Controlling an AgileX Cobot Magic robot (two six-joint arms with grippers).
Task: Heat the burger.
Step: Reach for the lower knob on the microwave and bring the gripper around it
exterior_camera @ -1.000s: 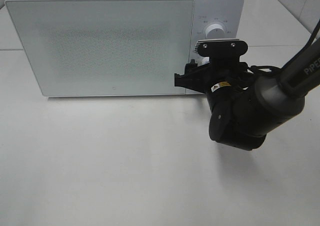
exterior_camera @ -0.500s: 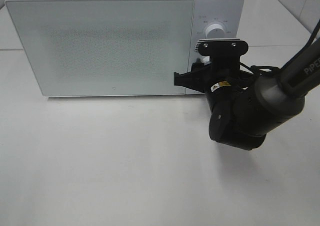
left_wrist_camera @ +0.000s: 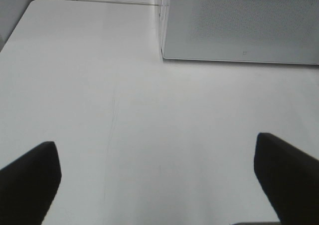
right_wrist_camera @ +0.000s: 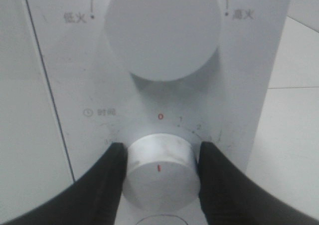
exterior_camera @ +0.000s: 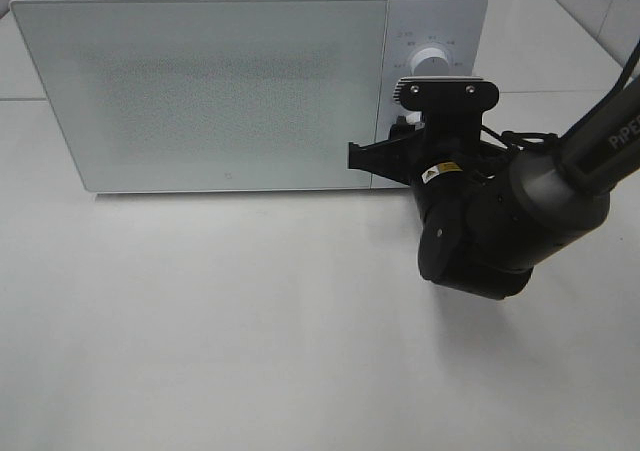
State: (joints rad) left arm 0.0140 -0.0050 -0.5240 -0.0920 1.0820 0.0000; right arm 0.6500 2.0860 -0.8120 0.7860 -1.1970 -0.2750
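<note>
Microwave (exterior_camera: 200,81), white, door shut, at 12 o'clock on a pale surface (exterior_camera: 250,351) in the high view. Burger nowhere in sight in any view; probably inside, behind the frosted door, though impossible to confirm. Nothing to report on its bun, lettuce or filling, all hidden. No food out on the surface either.

Right pincer (right_wrist_camera: 160,157) at 3 o'clock of the door, on the control panel, closed on the lower timer knob (right_wrist_camera: 160,175), one black finger (right_wrist_camera: 99,185) pressed to each side. Red mark on that knob at 12 o'clock, in line with the red zero printed above it, so apparently not turned yet. Larger power knob (right_wrist_camera: 164,30) just above, at 12 o'clock of the timer knob, untouched, its red mark also up.

Left pincer (left_wrist_camera: 157,170) wide open, holding nothing, hovering over the surface near the microwave's front corner, well apart from the controls.

Judging by this: loading and door closing seemingly done. Left to do: twisting the timer knob clockwise to start the heating, then letting go.
</note>
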